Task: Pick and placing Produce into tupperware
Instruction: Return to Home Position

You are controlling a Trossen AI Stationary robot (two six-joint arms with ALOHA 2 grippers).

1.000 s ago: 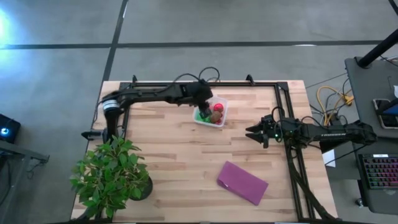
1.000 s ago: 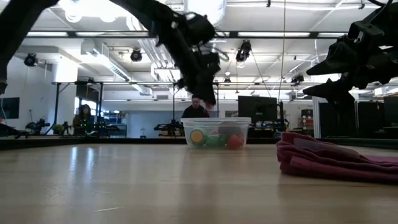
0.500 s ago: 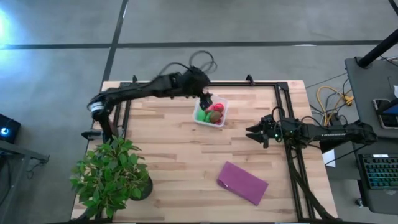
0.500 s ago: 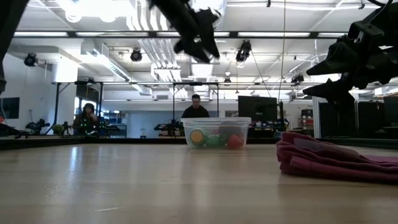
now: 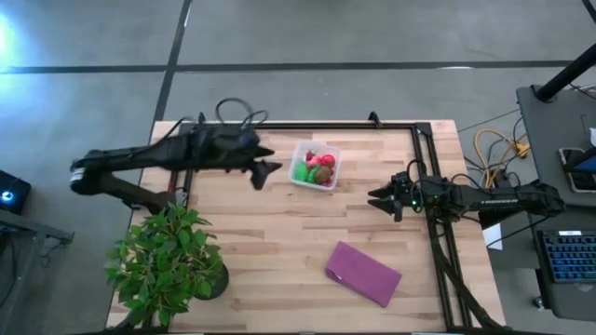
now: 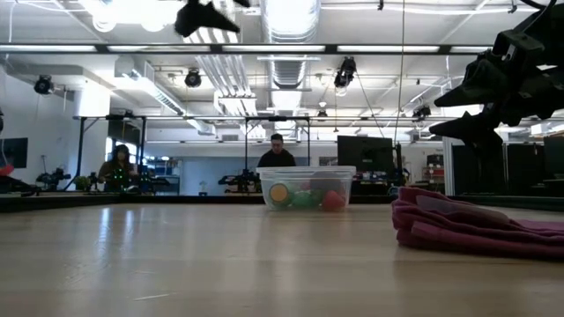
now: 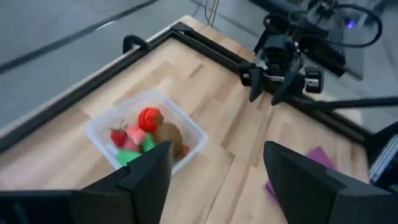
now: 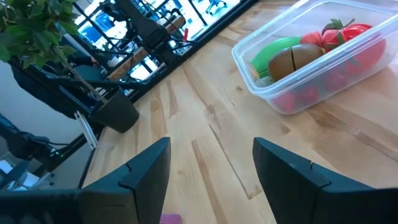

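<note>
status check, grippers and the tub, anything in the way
Left gripper open, empty, high beside the small clear plastic tub. Right gripper open, empty, over right side of wooden table. Small toy produce inside tub. Purple cloth lies well apart.

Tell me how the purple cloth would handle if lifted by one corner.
The purple cloth shows soft rounded folds in the low view, so it would probably droop and unfold rather than lift flat. It looks thin from above, so likely light. Pushed, it would probably bunch up rather than slide whole.
</note>
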